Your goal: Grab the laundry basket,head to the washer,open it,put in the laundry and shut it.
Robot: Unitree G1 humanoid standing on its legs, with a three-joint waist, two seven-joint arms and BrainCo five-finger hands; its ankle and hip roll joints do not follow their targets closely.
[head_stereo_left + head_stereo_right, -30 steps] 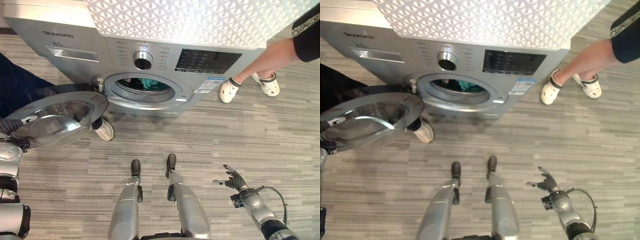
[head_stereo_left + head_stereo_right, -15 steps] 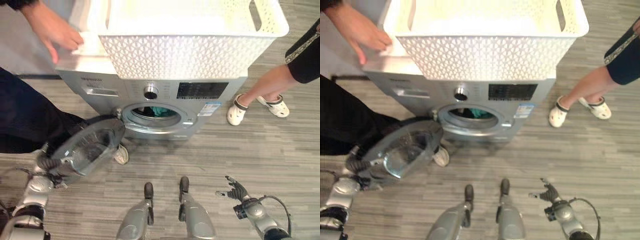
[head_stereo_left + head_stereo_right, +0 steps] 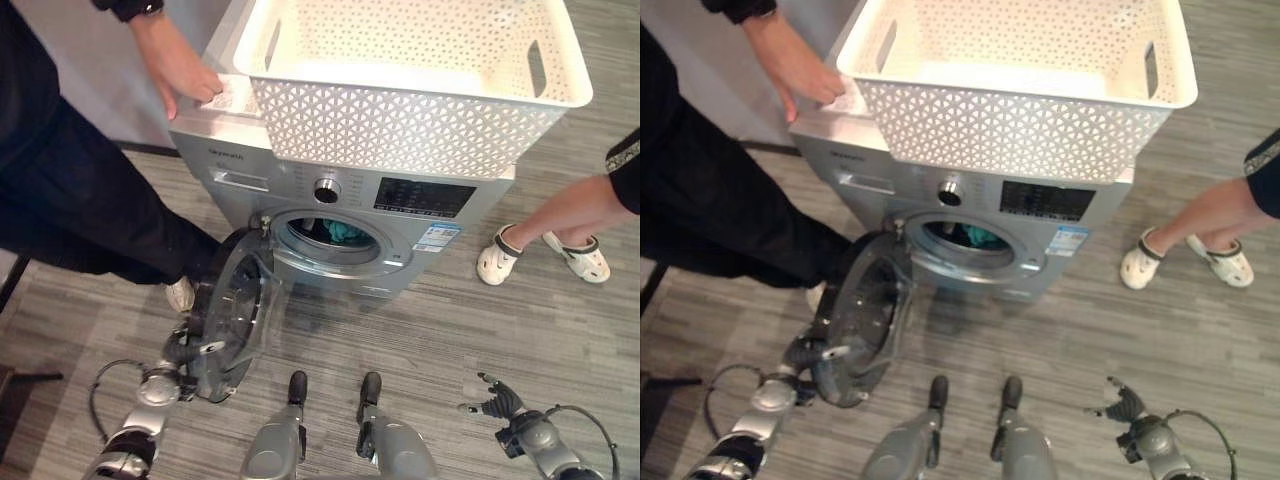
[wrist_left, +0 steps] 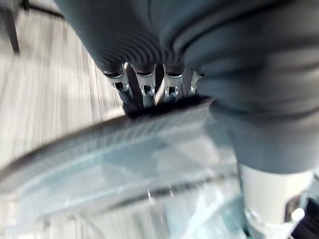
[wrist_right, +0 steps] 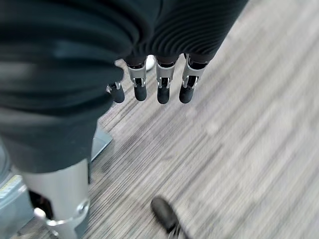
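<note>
The silver washer (image 3: 300, 185) stands ahead with its round opening uncovered and teal laundry (image 3: 345, 232) inside the drum. Its glass door (image 3: 235, 320) hangs about halfway swung, edge toward me. My left hand (image 3: 175, 355) is at the door's outer rim; in the left wrist view its straight fingers (image 4: 144, 87) press against the dark rim (image 4: 164, 107). The white lattice basket (image 3: 400, 120) sits empty on top of the washer. My right hand (image 3: 497, 397) hangs low at the right over the floor, fingers (image 5: 162, 89) relaxed and holding nothing.
A person in dark trousers (image 3: 80, 210) stands left of the washer, close behind the door, one hand (image 3: 180, 70) resting on the washer's top. A second person's bare legs and white shoes (image 3: 497, 265) are at the right. Grey plank floor (image 3: 500, 330) lies open before the washer.
The view has pulled back and up. The door has swung from wide open at the left toward the washer, my left hand going along with its rim. My right hand has stayed low.
</note>
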